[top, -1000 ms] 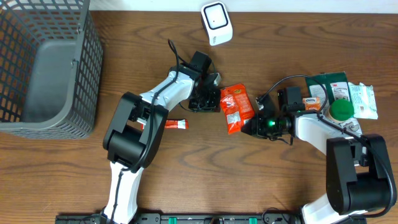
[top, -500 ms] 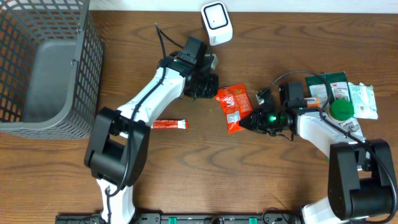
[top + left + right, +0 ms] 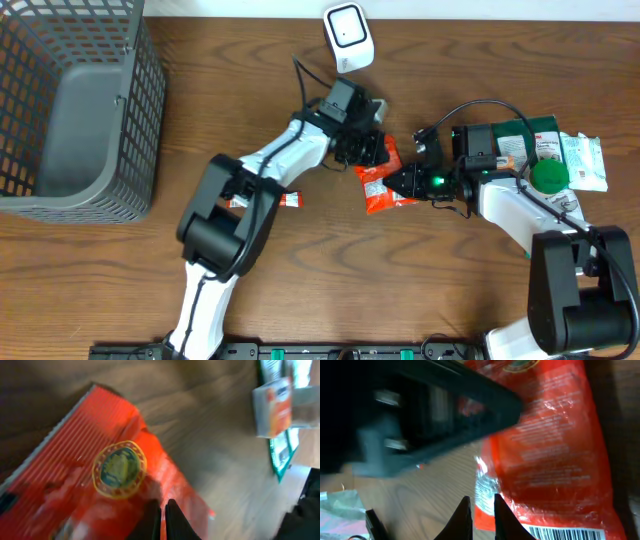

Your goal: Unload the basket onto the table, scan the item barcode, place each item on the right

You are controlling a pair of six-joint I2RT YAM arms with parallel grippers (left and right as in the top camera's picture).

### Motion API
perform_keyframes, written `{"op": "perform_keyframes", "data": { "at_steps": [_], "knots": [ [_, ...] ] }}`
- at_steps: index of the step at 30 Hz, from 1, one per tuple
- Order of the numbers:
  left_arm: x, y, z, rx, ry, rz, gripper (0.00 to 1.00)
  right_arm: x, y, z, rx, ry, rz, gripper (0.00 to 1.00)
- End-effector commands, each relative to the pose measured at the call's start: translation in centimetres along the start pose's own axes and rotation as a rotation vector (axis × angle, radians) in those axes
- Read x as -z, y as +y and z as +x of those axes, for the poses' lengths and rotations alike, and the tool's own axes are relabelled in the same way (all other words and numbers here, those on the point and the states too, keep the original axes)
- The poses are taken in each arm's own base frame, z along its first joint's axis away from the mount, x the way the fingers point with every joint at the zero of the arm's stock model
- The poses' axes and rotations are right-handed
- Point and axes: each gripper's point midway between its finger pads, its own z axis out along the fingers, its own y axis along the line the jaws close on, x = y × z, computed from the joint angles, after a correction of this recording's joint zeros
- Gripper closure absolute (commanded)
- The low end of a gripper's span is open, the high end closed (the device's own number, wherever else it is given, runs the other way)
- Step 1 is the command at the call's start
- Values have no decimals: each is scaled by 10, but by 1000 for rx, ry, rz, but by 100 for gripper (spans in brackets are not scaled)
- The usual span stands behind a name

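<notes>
A red snack packet (image 3: 378, 190) lies on the wooden table between my two grippers. Its barcode (image 3: 565, 534) shows along the near edge in the right wrist view. My left gripper (image 3: 368, 155) is over the packet's upper end, its fingers shut tight together (image 3: 163, 510) and tipped onto the red film (image 3: 100, 475), with nothing seen between them. My right gripper (image 3: 398, 183) is at the packet's right edge; its fingers (image 3: 482, 510) stand a narrow gap apart, and the packet's edge (image 3: 545, 445) shows in that gap. The white scanner (image 3: 347, 37) stands at the back, apart from the packet.
A grey wire basket (image 3: 70, 100) fills the far left. A small red tube (image 3: 288, 200) lies beside the left arm. At the right are a green pack (image 3: 530, 135), a green lid (image 3: 548, 177), a white packet (image 3: 585, 160) and a small orange box (image 3: 272, 407).
My left gripper swung up toward the scanner, then moved over the packet's upper end. The right gripper's fingers parted slightly. The packet barely shifted.
</notes>
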Motion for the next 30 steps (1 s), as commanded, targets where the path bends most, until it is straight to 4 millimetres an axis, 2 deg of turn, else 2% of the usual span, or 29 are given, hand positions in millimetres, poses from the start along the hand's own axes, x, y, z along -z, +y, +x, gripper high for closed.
{"op": "perform_keyframes", "data": {
  "at_steps": [1,8,11,14,17,19,21,23,25,30],
  "knots": [
    [-16,20,10,40,40,-15,92,-15,-8,12,-8,54,13,91],
    [-14,35,7,60,29,-41,90,-29,-26,49,-112,182,109,97],
    [-4,35,-2,59,3,-39,89,-29,-21,51,-103,188,107,98],
    [19,27,-18,44,-49,-32,86,-22,-10,42,-66,167,94,96],
    [50,10,-34,20,-108,-22,83,-9,12,27,47,134,50,90],
    [72,-4,-41,3,-142,-15,83,2,25,15,111,105,42,80],
    [88,-15,-43,-7,-162,-15,76,15,35,2,169,69,39,65],
    [100,-20,-40,-1,-163,-35,75,25,39,-10,191,33,50,62],
    [105,-19,-30,23,-137,-65,75,33,33,-21,189,-6,84,63],
    [92,5,11,123,4,-169,80,39,4,-39,163,-65,172,68]
  ]
}}
